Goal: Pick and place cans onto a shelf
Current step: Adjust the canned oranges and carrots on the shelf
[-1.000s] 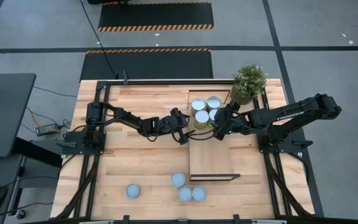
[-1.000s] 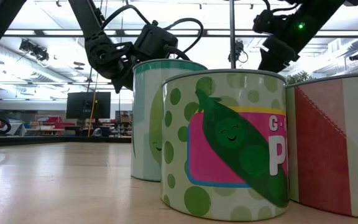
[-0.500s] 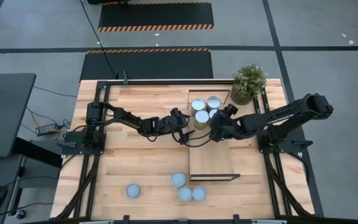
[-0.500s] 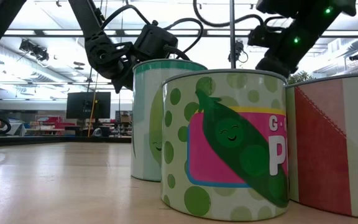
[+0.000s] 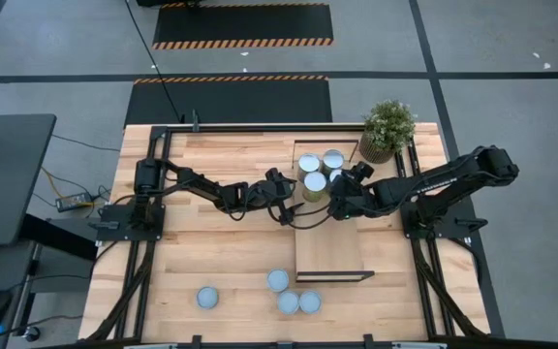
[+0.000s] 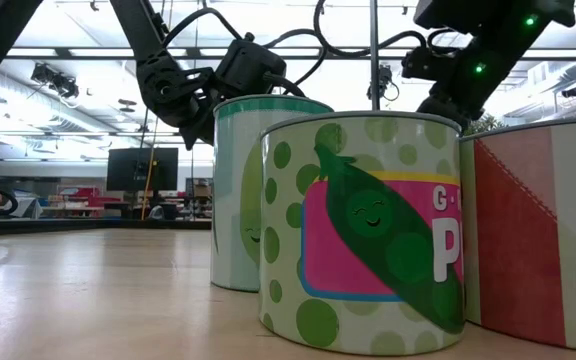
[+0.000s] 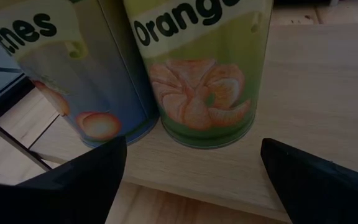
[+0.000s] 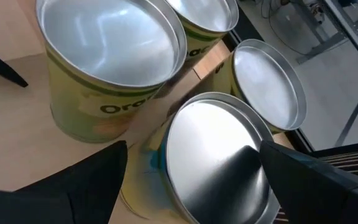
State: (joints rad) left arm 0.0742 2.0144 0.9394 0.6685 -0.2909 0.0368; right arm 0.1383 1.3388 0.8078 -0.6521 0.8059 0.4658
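Several cans stand upright at the far end of the shelf (image 5: 332,247): an orange-labelled can (image 7: 201,68), a peach-labelled one (image 7: 73,68) and others with silvery tops (image 5: 332,159). My left gripper (image 5: 288,210) is open at the shelf's left edge. It faces the orange can with its fingers on either side, apart from it. My right gripper (image 5: 338,206) hovers open and tipped down over a can's top (image 8: 210,155). More cans (image 5: 288,301) stand on the table near its front edge.
A potted plant (image 5: 387,126) stands at the table's far right corner, just beyond the shelf's cans. One can (image 5: 206,297) stands alone at the near left. In the low view the near cans (image 6: 363,230) fill the foreground. Bare tabletop (image 5: 211,242) lies left of the shelf.
My right gripper has sunk a little and tipped further down over the cans on the shelf, shifting slightly toward the table's near edge. It stays open. The cans have not moved.
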